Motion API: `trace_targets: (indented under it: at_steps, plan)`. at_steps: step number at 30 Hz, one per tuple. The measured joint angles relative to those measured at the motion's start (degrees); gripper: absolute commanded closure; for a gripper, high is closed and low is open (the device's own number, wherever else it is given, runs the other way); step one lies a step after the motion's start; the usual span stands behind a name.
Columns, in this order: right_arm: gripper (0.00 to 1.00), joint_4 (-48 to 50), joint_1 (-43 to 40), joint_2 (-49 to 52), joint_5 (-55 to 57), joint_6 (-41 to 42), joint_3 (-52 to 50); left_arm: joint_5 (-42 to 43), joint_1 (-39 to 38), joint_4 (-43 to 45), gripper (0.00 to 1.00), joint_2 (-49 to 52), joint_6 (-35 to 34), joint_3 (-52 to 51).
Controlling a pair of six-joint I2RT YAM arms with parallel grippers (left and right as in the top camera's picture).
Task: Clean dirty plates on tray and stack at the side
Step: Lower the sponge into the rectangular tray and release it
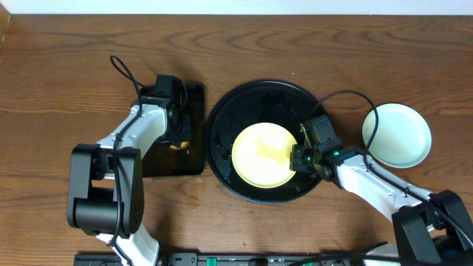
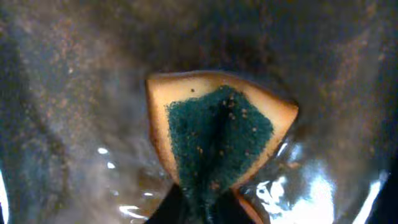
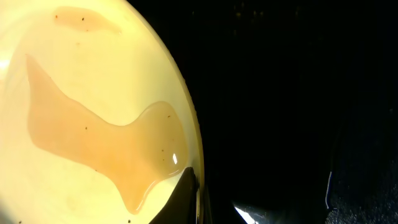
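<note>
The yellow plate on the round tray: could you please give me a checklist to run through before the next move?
1. Yellow plate lies inside the round tray: ok.
2. Plate wiped clean: not ok, a brown smear remains.
3. Right hand at the plate's right rim: ok.
4. Right hand clamped firmly: cannot tell.
5. Left hand has the sponge pinched: ok.
6. Mint plate set aside, right of the tray: ok.

Evenly lit overhead view, soft shadows, left wrist view blurry with wet glare, right wrist tray [image 3: 280, 93] underexposed black
</note>
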Motion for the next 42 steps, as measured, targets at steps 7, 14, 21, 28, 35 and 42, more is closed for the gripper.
trace_targets:
  at_steps: [7, 14, 21, 28, 35, 42]
  plan:
    - [0.99, 0.0, 0.0, 0.0, 0.0, 0.0, 0.0, -2.1, 0.0, -1.8, 0.55, -2.5, -0.3, 0.4]
    - [0.99, 0.1, 0.0, 0.0, 0.0, 0.0, 0.0, -2.6, 0.0, -0.5, 0.59, -12.3, -0.6, 0.5]
    - [0.99, 0.1, 0.0, 0.0, 0.0, 0.0, 0.0, -2.8, 0.0, -0.4, 0.86, -11.9, -1.0, 0.5]
    - [0.99, 0.0, 0.0, 0.0, 0.0, 0.0, 0.0, -2.8, 0.0, 3.1, 0.85, -11.7, -1.0, -2.1]
    - [0.99, 0.0, 0.0, 0.0, 0.0, 0.0, 0.0, -2.8, 0.0, 5.2, 0.86, -4.2, -1.0, -2.5]
    - [0.99, 0.0, 0.0, 0.0, 0.0, 0.0, 0.0, -3.9, 0.1, 6.0, 0.65, -0.8, -1.2, -2.3]
